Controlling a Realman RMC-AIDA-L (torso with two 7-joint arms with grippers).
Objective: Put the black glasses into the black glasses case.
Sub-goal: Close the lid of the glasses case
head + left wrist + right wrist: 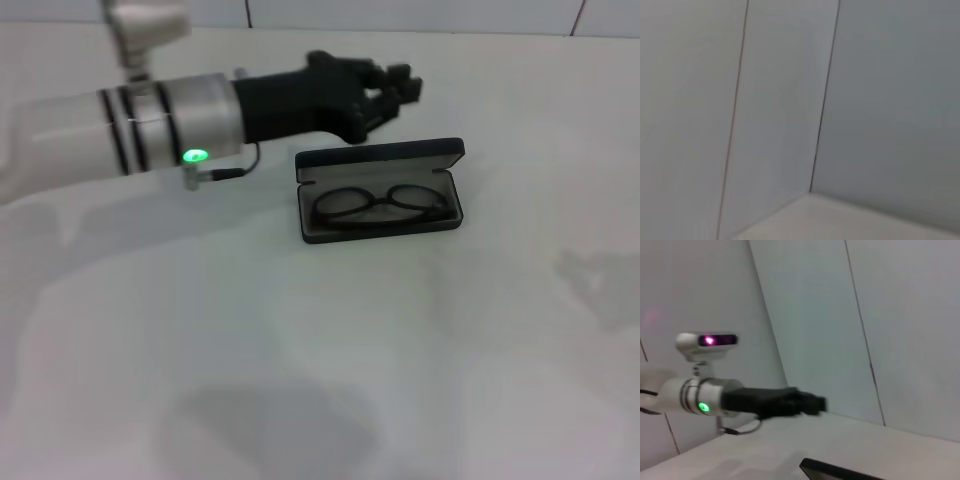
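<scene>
White table (330, 350) holds the open black glasses case (381, 192), black glasses (380, 205) lying inside. Left gripper (385, 95) hovers just behind case; jaw state unclear.

pale wall panels (780, 100) split by thin dark seams; a light table edge (840, 220) is seen below.
</scene>
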